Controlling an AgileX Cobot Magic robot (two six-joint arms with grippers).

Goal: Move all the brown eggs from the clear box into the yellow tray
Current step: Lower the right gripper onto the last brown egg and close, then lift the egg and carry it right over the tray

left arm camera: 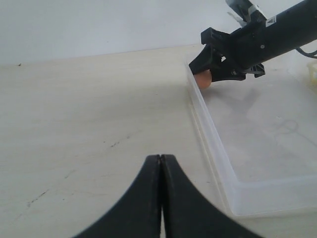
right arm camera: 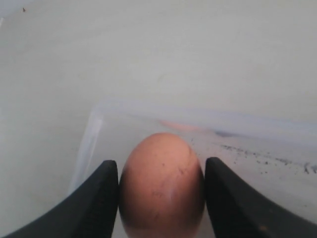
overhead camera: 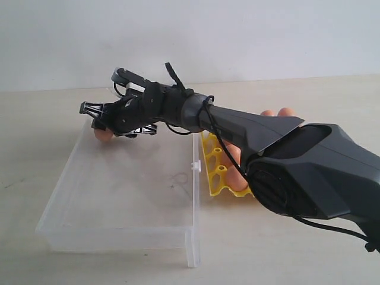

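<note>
Just one brown egg (right arm camera: 161,198) could be seen in the clear box (overhead camera: 119,202), tucked into its far left corner, and the right gripper (right arm camera: 161,166) was on it! One box, one yellow tray (overhead camera: 212,178), two grippers in play.

The egg was smooth and matte, orange-brown with faint darker specks, a neat oval. The box was shallow see-through plastic, rectangular with low walls and a small white clasp (overhead camera: 195,166) on the long edge nearest the tray. The tray sat just beside that edge, bright yellow openwork plastic with round cups, mostly hidden behind the black arm. I counted at least four brown eggs (overhead camera: 236,181) peeking out around the arm and couldn't count the rest. Box and tray stood on a pale, lightly scuffed table (overhead camera: 267,255).

The right gripper's black fingers (right arm camera: 99,203) stood wide, pressed flush against either side of the egg with no gap showing. Whether the egg was off the box floor, I couldn't tell. The left gripper (left arm camera: 161,159) hung over bare table outside the box, its two fingers closed tight together, holding nothing.
</note>
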